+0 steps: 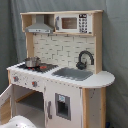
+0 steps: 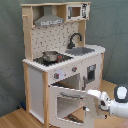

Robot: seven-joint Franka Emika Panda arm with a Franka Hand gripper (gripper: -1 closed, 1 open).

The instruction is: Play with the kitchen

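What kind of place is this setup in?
Probably a lab or studio play corner, not a real kitchen: a toy kitchen stands on a wooden floor before a grey curtain backdrop, with a robot arm beside it.

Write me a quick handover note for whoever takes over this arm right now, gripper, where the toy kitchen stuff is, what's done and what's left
Gripper: at the edge of the oven door in the second exterior view; it is open.
The kitchen: upright against the grey curtain. Pot sits on the stovetop, faucet stands over the sink.
Done: oven door is swung partly open, tilted outward.
Left: probably finish opening or closing the door; the pot and knobs look untouched.
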